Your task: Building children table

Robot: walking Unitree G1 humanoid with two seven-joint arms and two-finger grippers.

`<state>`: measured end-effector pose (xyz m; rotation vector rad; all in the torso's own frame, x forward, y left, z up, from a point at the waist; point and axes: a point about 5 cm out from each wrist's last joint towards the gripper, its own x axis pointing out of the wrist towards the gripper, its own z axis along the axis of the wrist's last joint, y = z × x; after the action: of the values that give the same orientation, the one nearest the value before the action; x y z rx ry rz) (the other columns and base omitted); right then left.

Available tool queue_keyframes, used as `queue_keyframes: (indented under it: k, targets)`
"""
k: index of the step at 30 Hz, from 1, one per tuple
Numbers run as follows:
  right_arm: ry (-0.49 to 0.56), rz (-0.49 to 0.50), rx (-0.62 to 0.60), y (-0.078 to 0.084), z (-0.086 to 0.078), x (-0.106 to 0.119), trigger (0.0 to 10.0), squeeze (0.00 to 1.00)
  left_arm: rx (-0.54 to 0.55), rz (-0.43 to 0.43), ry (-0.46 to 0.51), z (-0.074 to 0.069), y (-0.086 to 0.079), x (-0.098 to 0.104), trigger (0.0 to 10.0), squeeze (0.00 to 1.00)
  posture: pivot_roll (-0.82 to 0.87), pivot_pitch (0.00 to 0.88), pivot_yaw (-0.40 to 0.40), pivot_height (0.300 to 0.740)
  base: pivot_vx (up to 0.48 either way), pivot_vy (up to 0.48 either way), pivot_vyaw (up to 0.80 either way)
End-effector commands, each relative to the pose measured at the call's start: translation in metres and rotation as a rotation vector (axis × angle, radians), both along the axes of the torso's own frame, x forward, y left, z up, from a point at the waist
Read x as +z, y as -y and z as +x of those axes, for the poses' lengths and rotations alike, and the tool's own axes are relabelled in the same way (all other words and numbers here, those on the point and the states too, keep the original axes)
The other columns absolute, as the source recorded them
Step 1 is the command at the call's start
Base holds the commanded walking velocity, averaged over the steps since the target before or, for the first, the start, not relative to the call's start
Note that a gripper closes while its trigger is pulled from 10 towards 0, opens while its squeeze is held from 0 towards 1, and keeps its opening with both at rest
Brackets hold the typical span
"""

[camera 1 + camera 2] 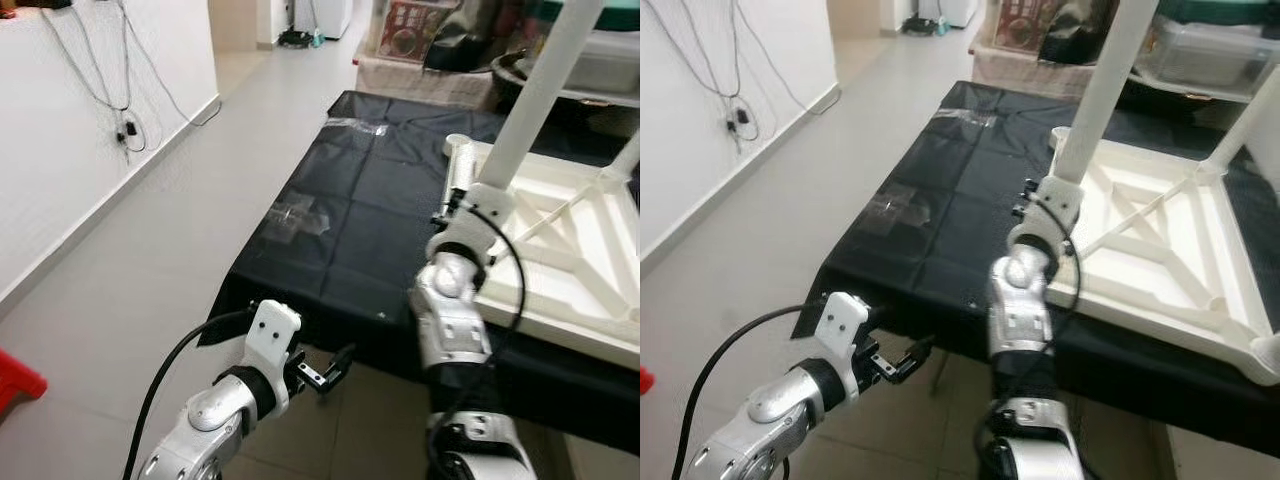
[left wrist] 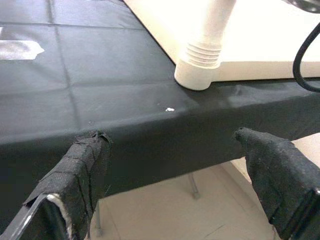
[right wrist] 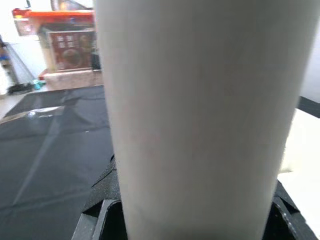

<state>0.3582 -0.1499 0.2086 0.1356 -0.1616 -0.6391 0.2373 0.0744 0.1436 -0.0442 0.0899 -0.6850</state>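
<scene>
A white children's table lies upside down on a black cloth-covered table. One white leg stands upright at its near left corner, and my right gripper is shut around the lower part of it. In the right wrist view the leg sits between the right gripper's black fingers. A second leg rises at the right. My left gripper hangs open, low, in front of the black table's near edge. In its wrist view the fingertips frame a threaded leg base.
Strips of clear tape lie on the black cloth at the left. The grey floor runs along a white wall with hanging cables. A red object sits on the floor at the left. Boxes and clutter stand behind the table.
</scene>
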Motion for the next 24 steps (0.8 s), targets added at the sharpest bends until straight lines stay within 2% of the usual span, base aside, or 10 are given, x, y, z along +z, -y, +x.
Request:
queue_keyframes:
  k: [1,3,4,6,8,9,15,16,17,24]
  targets:
    - [-0.084,0.172,-0.032,-0.024,0.002,-0.016,0.0,0.0,-0.002,0.012,-0.012,-0.001,0.0,-0.004,10.0,0.0,0.23,0.101,-0.05,0.74,0.0,0.0,0.0]
    - [-0.089,0.21,-0.031,-0.034,0.002,-0.015,0.0,0.0,-0.002,0.012,-0.013,-0.001,0.0,-0.004,10.0,0.0,0.22,0.101,-0.051,0.74,0.0,0.0,0.0]
    - [-0.08,0.212,0.012,-0.042,0.0,-0.012,8.9,0.0,-0.002,0.01,-0.013,-0.001,0.0,-0.004,10.0,0.0,0.22,0.103,-0.051,0.74,0.0,0.0,0.0]
    - [-0.08,0.212,0.012,-0.042,0.0,-0.012,8.9,0.0,-0.002,0.01,-0.013,-0.001,0.0,-0.004,10.0,0.0,0.22,0.103,-0.051,0.74,0.0,0.0,0.0]
    - [-0.052,0.176,0.092,-0.046,-0.006,-0.01,10.0,0.07,-0.002,0.008,-0.015,-0.001,0.0,-0.004,10.0,0.0,0.22,0.103,-0.051,0.74,0.0,0.0,0.0]
    - [-0.036,0.154,0.12,-0.044,-0.01,-0.01,10.0,1.0,-0.002,0.006,-0.015,-0.001,0.001,-0.004,10.0,0.0,0.22,0.103,-0.051,0.74,0.0,0.0,0.0]
    - [-0.001,0.111,0.145,-0.039,-0.02,-0.009,10.0,1.0,-0.001,0.005,-0.016,0.001,0.001,-0.005,10.0,0.0,0.2,0.101,-0.046,0.74,0.0,0.0,0.0]
    - [0.011,0.103,0.166,-0.037,-0.022,-0.008,10.0,0.88,-0.001,0.004,-0.017,0.002,0.001,-0.005,10.0,0.0,0.2,0.101,-0.046,0.74,0.0,0.0,0.0]
    - [0.028,0.087,0.201,-0.036,-0.026,-0.008,10.0,0.0,0.0,0.004,-0.017,0.003,0.002,-0.006,10.0,0.0,0.19,0.094,-0.042,0.74,0.0,0.0,0.0]
    - [0.027,0.076,0.297,-0.027,-0.04,-0.017,10.0,0.0,0.001,0.007,-0.017,0.008,0.003,-0.009,10.0,0.0,0.18,0.081,-0.038,0.74,0.0,0.0,0.0]
